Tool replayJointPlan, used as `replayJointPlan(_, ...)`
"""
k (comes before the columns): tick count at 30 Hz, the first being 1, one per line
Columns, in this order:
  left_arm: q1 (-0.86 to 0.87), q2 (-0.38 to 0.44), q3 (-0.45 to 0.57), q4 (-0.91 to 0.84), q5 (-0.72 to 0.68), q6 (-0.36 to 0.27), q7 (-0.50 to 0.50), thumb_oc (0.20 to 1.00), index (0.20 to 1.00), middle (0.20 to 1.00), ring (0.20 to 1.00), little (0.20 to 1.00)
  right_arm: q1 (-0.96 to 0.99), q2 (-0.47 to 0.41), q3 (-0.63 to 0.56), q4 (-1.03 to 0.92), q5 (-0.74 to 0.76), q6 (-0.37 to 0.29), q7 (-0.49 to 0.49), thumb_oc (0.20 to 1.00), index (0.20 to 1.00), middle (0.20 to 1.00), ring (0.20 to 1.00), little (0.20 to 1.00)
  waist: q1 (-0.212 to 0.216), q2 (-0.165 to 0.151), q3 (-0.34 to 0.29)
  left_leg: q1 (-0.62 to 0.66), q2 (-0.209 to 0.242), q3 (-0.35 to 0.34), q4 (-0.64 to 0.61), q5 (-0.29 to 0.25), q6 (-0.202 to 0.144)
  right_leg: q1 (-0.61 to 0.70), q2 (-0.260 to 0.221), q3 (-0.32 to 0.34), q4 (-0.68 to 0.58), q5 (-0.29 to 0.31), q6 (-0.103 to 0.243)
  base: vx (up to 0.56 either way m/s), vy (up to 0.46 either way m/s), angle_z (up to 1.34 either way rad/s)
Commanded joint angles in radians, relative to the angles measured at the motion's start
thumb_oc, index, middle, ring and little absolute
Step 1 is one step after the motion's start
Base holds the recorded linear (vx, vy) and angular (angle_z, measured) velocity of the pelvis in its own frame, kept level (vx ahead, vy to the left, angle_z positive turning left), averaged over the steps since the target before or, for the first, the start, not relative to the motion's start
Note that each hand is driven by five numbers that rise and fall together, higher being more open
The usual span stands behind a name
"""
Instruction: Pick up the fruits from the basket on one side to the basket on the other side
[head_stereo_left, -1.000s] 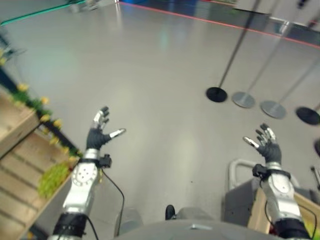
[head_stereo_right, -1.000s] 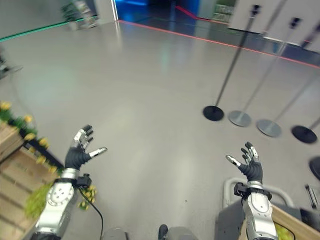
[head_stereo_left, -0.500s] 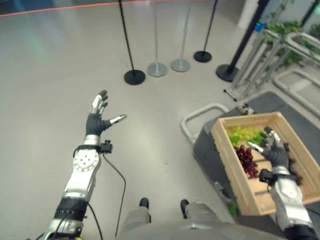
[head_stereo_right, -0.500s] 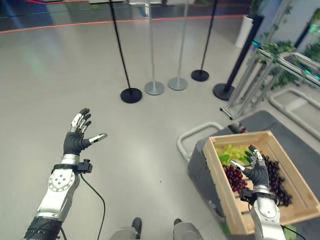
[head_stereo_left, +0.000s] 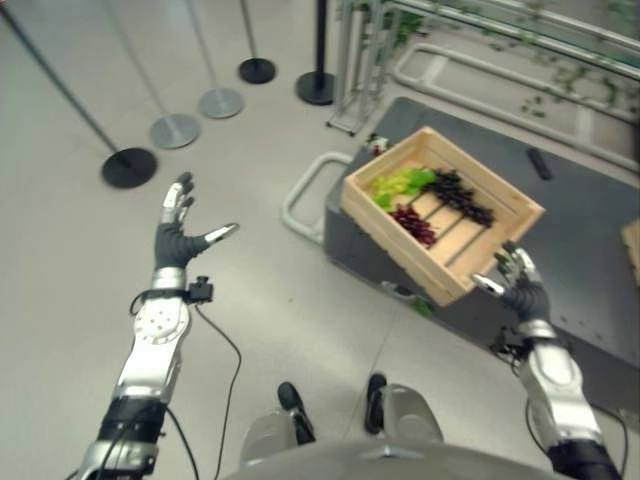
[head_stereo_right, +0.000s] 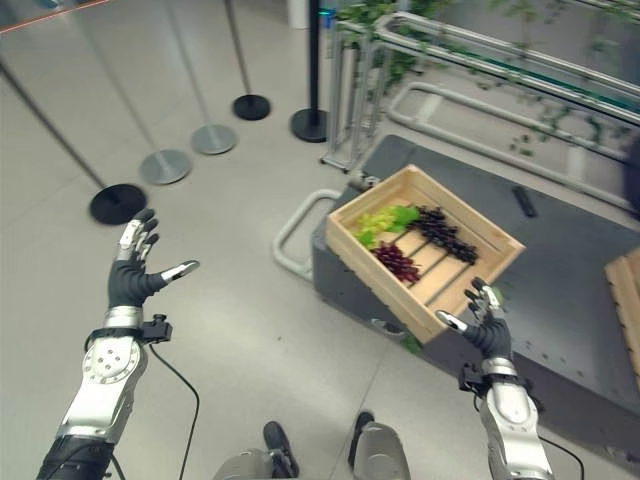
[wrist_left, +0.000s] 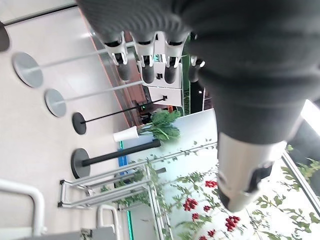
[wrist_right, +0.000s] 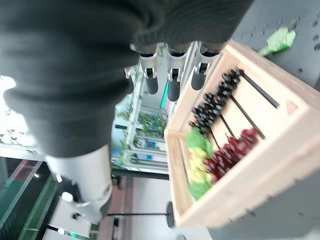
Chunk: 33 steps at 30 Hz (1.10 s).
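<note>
Both our hands are spread open and empty: left hand over bare floor, right hand near the crate holding what look like grapes.

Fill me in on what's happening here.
The robot stands facing a wooden crate of fruit: green grapes, red grapes and dark grapes. The crate sits on a dark platform. Both hands are open and hold nothing. The right hand hovers by the crate's near corner, apart from the fruit; the left hand is raised over bare floor. No fruit has been picked up yet.
</note>
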Motion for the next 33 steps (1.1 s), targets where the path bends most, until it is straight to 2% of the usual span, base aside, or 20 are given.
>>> replayJointPlan(1,-0.009,0.017,0.046,-0.061,-0.017,-0.033,-0.007,1.0,1.0,1.0,1.0,1.0,-0.071,-0.036,-0.003,0.007,-0.01,-0.044,-0.004,1.0,1.0,1.0,1.0,1.0,0.01,-0.008,-0.057,0.031,-0.052,-0.133,0.038,-0.103,-0.025,0.064,-0.01,-0.039,-0.082,0.036,0.081,-0.04,-0.112,-1.91)
replayJointPlan(3,0.011,-0.004,0.051,-0.052,-0.033,-0.031,-0.019,1.0,1.0,1.0,1.0,1.0,-0.069,-0.029,0.014,0.014,-0.017,-0.037,0.005,1.0,1.0,1.0,1.0,1.0,-0.011,-0.009,-0.068,0.048,-0.04,-0.079,0.03,-0.095,-0.029,0.073,0.018,-0.005,-0.179,0.053,0.08,0.03,-0.159,-1.44)
replayJointPlan(6,0.029,-0.034,0.053,-0.039,-0.056,-0.034,-0.032,1.0,1.0,1.0,1.0,1.0,-0.05,-0.04,0.007,-0.005,-0.012,-0.033,0.018,1.0,1.0,1.0,1.0,1.0,-0.032,0.004,-0.078,0.059,-0.025,-0.056,0.036,-0.096,-0.035,0.07,0.064,0.087,-0.227,0.064,0.072,0.1,-0.131,-0.7)
replayJointPlan(12,0.017,-0.054,0.026,-0.013,-0.055,-0.026,-0.042,1.0,1.0,1.0,1.0,1.0,-0.015,-0.052,-0.03,-0.01,0.008,-0.041,0.015,1.0,1.0,1.0,1.0,1.0,-0.09,0.011,-0.082,0.072,0.012,-0.017,0.05,-0.087,-0.061,0.085,0.109,0.153,-0.281,0.067,0.061,0.07,-0.151,-0.36)
replayJointPlan(14,0.01,-0.054,0.021,-0.008,-0.053,-0.028,-0.038,1.0,1.0,1.0,1.0,1.0,-0.014,-0.057,-0.04,-0.013,0.02,-0.046,0.012,1.0,1.0,1.0,1.0,1.0,-0.1,0.004,-0.076,0.052,0.038,-0.016,0.129,-0.102,-0.074,0.092,0.114,0.172,-0.276,0.056,0.048,0.08,-0.19,-0.12)
replayJointPlan(15,0.007,-0.054,0.021,-0.006,-0.059,-0.032,-0.037,1.0,1.0,1.0,1.0,1.0,-0.017,-0.063,-0.042,-0.01,0.031,-0.051,0.014,1.0,1.0,1.0,1.0,1.0,-0.099,-0.003,-0.067,0.025,0.073,-0.022,0.24,-0.114,-0.091,0.099,0.123,0.182,-0.27,0.042,0.033,0.1,-0.225,-0.21)
replayJointPlan(16,0.008,-0.054,0.02,-0.005,-0.064,-0.032,-0.04,1.0,1.0,1.0,1.0,1.0,-0.019,-0.068,-0.041,-0.013,0.032,-0.051,0.014,1.0,1.0,1.0,1.0,1.0,-0.096,-0.008,-0.061,0.011,0.094,-0.033,0.299,-0.097,-0.106,0.109,0.128,0.193,-0.269,0.036,0.023,0.11,-0.251,-0.46)
replayJointPlan(17,0.008,-0.053,0.019,0.001,-0.065,-0.031,-0.039,1.0,1.0,1.0,1.0,1.0,-0.022,-0.073,-0.038,-0.019,0.037,-0.051,0.015,1.0,1.0,1.0,1.0,1.0,-0.082,-0.011,-0.044,-0.01,0.123,-0.081,0.401,-0.07,-0.133,0.126,0.146,0.21,-0.268,0.028,0.001,-0.01,-0.216,-0.5)
replayJointPlan(18,0.011,-0.051,0.019,0.003,-0.065,-0.031,-0.036,1.0,1.0,1.0,1.0,1.0,-0.03,-0.081,-0.03,-0.017,0.04,-0.052,0.016,1.0,1.0,1.0,1.0,1.0,-0.06,-0.022,-0.022,-0.04,0.111,-0.152,0.475,-0.02,-0.129,0.123,0.149,0.232,-0.264,0.045,-0.024,-0.05,-0.182,-0.77)
replayJointPlan(19,0.014,-0.056,0.016,0.011,-0.07,-0.03,-0.032,1.0,1.0,1.0,1.0,1.0,-0.037,-0.086,-0.024,-0.008,0.038,-0.049,0.013,1.0,1.0,1.0,1.0,1.0,-0.047,-0.022,-0.015,-0.062,0.084,-0.234,0.5,-0.022,-0.126,0.126,0.156,0.258,-0.266,0.042,-0.036,-0.08,-0.086,-0.7)
replayJointPlan(20,0.013,-0.056,0.016,0.012,-0.07,-0.03,-0.032,1.0,1.0,1.0,1.0,1.0,-0.037,-0.086,-0.023,-0.008,0.038,-0.049,0.013,1.0,1.0,1.0,1.0,1.0,-0.049,-0.021,-0.015,-0.064,0.085,-0.237,0.502,-0.023,-0.126,0.126,0.157,0.256,-0.266,0.042,-0.036,0.01,0.002,-0.87)
replayJointPlan(21,0.021,-0.066,0.009,0.024,-0.079,-0.028,-0.025,1.0,1.0,1.0,1.0,1.0,-0.044,-0.084,-0.012,0.004,0.041,-0.044,0.004,1.0,1.0,1.0,1.0,1.0,-0.03,-0.019,-0.019,-0.1,0.021,-0.36,0.413,-0.043,-0.097,0.134,0.159,0.305,-0.281,0.044,-0.029,0.07,0.05,-0.59)
replayJointPlan(22,0.028,-0.069,0.011,0.031,-0.084,-0.03,-0.022,1.0,1.0,1.0,1.0,1.0,-0.048,-0.081,-0.011,0.017,0.049,-0.044,0.004,1.0,1.0,1.0,1.0,1.0,-0.026,-0.013,-0.022,-0.098,0.026,-0.394,0.341,-0.06,-0.084,0.14,0.158,0.313,-0.278,0.041,-0.021,0.11,0.088,-0.66)
replayJointPlan(23,0.032,-0.066,0.01,0.036,-0.088,-0.032,-0.023,1.0,1.0,1.0,1.0,1.0,-0.053,-0.083,-0.008,0.031,0.049,-0.046,-0.001,1.0,1.0,1.0,1.0,1.0,-0.024,-0.011,-0.027,-0.096,0.029,-0.423,0.251,-0.053,-0.076,0.136,0.154,0.322,-0.275,0.041,-0.013,0.14,0.119,-0.48)
replayJointPlan(25,0.038,-0.054,0.001,0.052,-0.076,-0.037,-0.019,1.0,1.0,1.0,1.0,1.0,-0.061,-0.089,0.005,0.048,0.044,-0.055,-0.012,1.0,1.0,1.0,1.0,1.0,0.004,0.005,-0.022,-0.124,0.004,-0.559,0.12,0.015,-0.094,0.142,0.17,0.352,-0.273,0.032,-0.006,0.11,0.107,-0.42)
replayJointPlan(26,0.039,-0.046,-0.006,0.062,-0.072,-0.042,-0.014,1.0,1.0,1.0,1.0,1.0,-0.072,-0.094,0.01,0.054,0.043,-0.062,-0.021,1.0,1.0,1.0,1.0,1.0,0.013,0.008,-0.014,-0.141,-0.011,-0.617,0.113,0.04,-0.108,0.143,0.171,0.369,-0.272,0.031,-0.007,0.02,0.081,-0.62)
replayJointPlan(27,0.05,-0.045,-0.005,0.064,-0.079,-0.05,-0.023,1.0,1.0,1.0,1.0,1.0,-0.077,-0.094,0.017,0.055,0.044,-0.059,-0.013,1.0,1.0,1.0,1.0,1.0,0.004,0.013,-0.014,-0.116,-0.013,-0.613,0.107,0.01,-0.104,0.139,0.169,0.377,-0.259,0.027,-0.004,0.0,0.122,-0.75)
replayJointPlan(28,0.049,-0.049,-0.006,0.075,-0.093,-0.048,-0.031,1.0,1.0,1.0,1.0,1.0,-0.069,-0.087,0.015,0.055,0.043,-0.059,-0.007,1.0,1.0,1.0,1.0,1.0,-0.006,0.02,-0.016,-0.101,0.0,-0.58,0.084,0.019,-0.108,0.137,0.168,0.37,-0.261,0.028,-0.002,0.02,0.168,-0.9)
replayJointPlan(31,0.062,-0.051,-0.006,0.094,-0.099,-0.052,-0.046,1.0,1.0,1.0,1.0,1.0,-0.066,-0.074,0.011,0.072,0.042,-0.057,-0.004,1.0,1.0,1.0,1.0,1.0,-0.013,0.019,-0.038,-0.05,-0.018,-0.575,0.046,-0.002,-0.099,0.13,0.151,0.38,-0.27,0.039,0.005,0.05,0.185,-0.46)
replayJointPlan(33,0.075,-0.05,-0.003,0.099,-0.102,-0.051,-0.056,1.0,1.0,1.0,1.0,1.0,-0.061,-0.064,0.014,0.084,0.044,-0.053,0.004,1.0,1.0,1.0,1.0,1.0,-0.023,0.017,-0.056,-0.021,-0.027,-0.547,0.017,-0.008,-0.089,0.128,0.14,0.391,-0.276,0.051,0.014,0.07,0.172,-0.2)
